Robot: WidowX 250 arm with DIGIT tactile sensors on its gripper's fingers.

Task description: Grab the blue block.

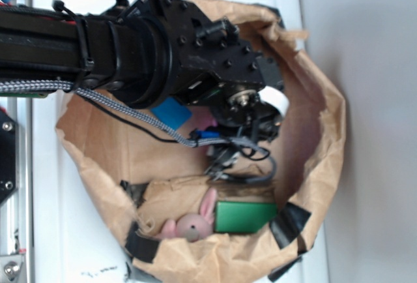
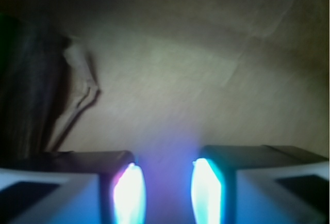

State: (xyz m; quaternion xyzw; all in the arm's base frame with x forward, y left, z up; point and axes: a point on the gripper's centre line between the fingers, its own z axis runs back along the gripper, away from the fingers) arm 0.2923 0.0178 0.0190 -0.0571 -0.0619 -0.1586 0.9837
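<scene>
So the blue block is a flat, bright blue matte slab, mostly hidden under the arm, peeking out just left of the gripper. Jaws are parted with nothing but brown paper bag between them.

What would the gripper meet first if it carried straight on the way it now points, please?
Probably the brown paper of the bag: in the wrist view, only creased paper lies ahead of the gripper, jaws apart with nothing between them. The blue block is not in that line. Depth is unclear.
</scene>
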